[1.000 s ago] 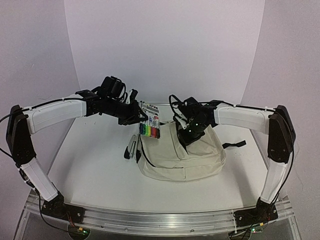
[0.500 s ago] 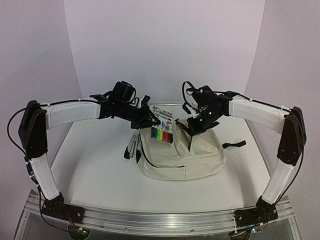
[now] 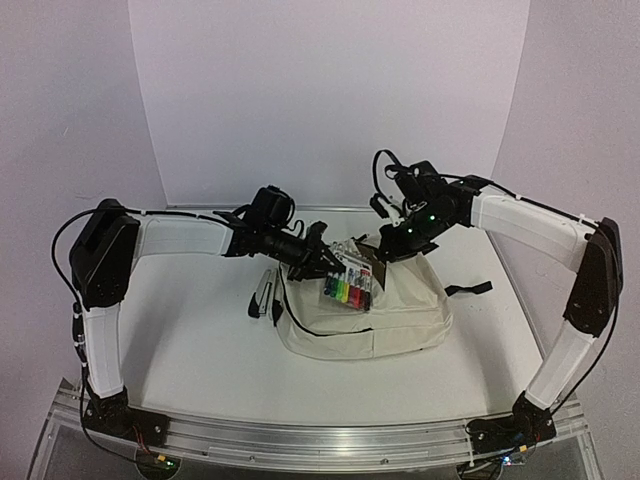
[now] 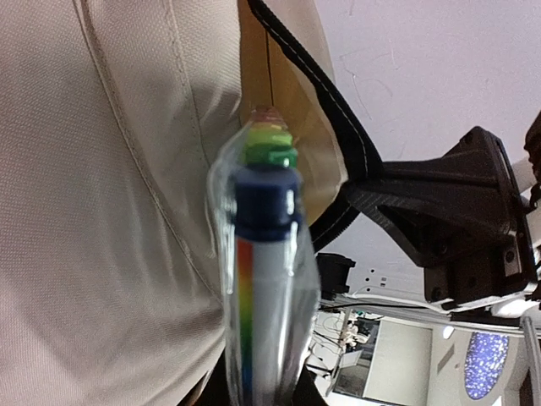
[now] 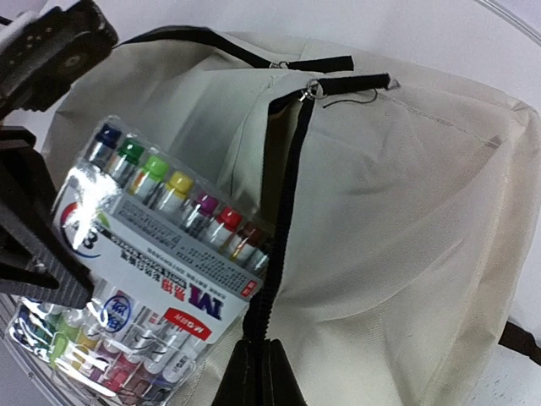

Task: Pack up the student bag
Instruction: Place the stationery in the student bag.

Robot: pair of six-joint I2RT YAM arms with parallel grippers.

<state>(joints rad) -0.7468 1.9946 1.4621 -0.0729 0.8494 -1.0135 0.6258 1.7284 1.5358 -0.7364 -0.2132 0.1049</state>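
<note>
The student bag (image 3: 385, 320), cream fabric with black zippers, lies on the table at centre right. My right gripper (image 3: 385, 250) is shut on the bag's black zipper edge (image 5: 283, 211) and holds it lifted; its fingertips (image 5: 245, 381) pinch the zipper in the right wrist view. My left gripper (image 3: 318, 262) is shut on a clear pack of coloured markers (image 3: 348, 287) and holds it over the bag's left top, against the raised zipper edge. The pack shows flat in the right wrist view (image 5: 161, 245) and edge-on in the left wrist view (image 4: 262, 254), next to the bag's fabric (image 4: 110, 169).
A black and silver item (image 3: 263, 293) lies on the table just left of the bag. A black strap (image 3: 468, 290) sticks out at the bag's right. The white back wall stands behind the table.
My left arm has carried the marker pack rightward and down, from over the bag's left edge to further over it. My right gripper has risen and drawn back, lifting the zipper edge.
</note>
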